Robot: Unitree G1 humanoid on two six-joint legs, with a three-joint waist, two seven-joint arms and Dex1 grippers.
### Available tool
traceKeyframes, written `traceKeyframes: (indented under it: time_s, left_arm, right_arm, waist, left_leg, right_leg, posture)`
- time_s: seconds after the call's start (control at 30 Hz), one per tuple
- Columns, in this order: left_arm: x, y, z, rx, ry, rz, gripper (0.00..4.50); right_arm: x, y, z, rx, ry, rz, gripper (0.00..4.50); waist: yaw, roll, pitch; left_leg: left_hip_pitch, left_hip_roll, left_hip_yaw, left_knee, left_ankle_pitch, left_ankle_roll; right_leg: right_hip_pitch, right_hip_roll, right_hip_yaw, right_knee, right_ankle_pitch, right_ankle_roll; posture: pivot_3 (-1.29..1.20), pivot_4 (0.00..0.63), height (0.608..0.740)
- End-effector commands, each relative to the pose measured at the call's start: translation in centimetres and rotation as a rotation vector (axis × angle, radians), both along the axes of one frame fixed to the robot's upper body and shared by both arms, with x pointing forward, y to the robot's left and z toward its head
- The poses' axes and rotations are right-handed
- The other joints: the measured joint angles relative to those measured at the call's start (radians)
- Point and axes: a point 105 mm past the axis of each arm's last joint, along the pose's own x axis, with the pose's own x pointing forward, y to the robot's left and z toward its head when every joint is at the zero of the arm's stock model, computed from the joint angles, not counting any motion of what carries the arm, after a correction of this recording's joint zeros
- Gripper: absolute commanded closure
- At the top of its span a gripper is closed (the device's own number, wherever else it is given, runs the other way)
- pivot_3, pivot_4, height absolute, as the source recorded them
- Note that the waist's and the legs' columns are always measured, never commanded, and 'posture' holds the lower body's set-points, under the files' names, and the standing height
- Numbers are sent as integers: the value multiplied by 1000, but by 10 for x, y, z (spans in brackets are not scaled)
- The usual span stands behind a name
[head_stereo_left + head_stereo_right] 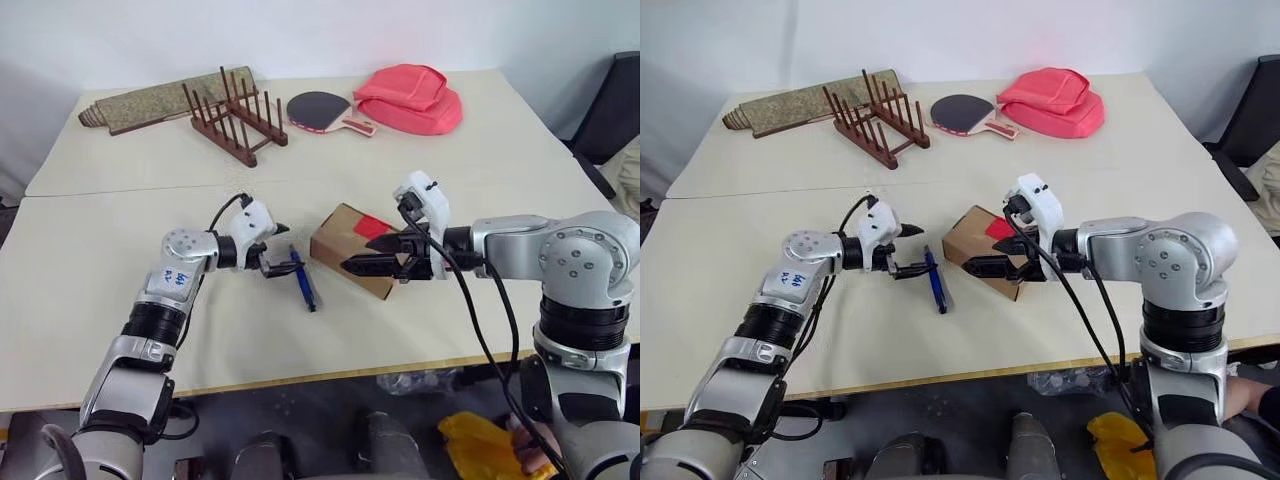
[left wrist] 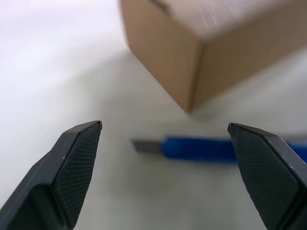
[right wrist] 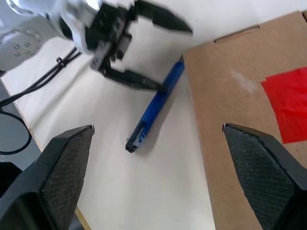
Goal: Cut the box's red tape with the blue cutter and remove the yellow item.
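The box lies near the middle of the desk, closer to its front edge than to its far edge, with the red tape on its top face. The blue cutter lies flat on the desk just beside the box, on the robot's left of it, its length running toward the front edge.

The left gripper is at the cutter's far end with its two black fingers spread wide, one above and one low by the cutter; in the left wrist view the cutter's dark tip lies between the fingertips, not pinched. The right gripper hangs over the box's front end, its fingers spread wide too, holding nothing.

Along the far edge of the desk sit a rolled mat, a wooden rack, a table-tennis paddle and a red fabric bag.
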Motion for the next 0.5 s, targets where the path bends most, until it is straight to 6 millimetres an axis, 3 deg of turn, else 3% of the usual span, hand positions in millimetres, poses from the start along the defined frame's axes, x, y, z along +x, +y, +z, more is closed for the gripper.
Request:
traceKeyframes:
  time_s: [0.03,0.5]
  left_arm:
    - [-2,3,-6,57,-14,-25,33]
    - [-21,35,-49,279,61,-50,33]
  right_arm:
    - [-4,-4,8,6,-41,2,0]
    - [-1,-5,9,-10,-39,-6,0]
  waist:
    - [1,0,0]
    - [-6,-1,-1]
  left_leg:
    - [0,0,0,0,0,0]
    - [3,0,1,2,0,0]
  right_leg:
    - [0,0,0,0,0,0]
    - [0,0,3,4,0,0]
  posture:
    - [0,150,740]
    - [0,150,740]
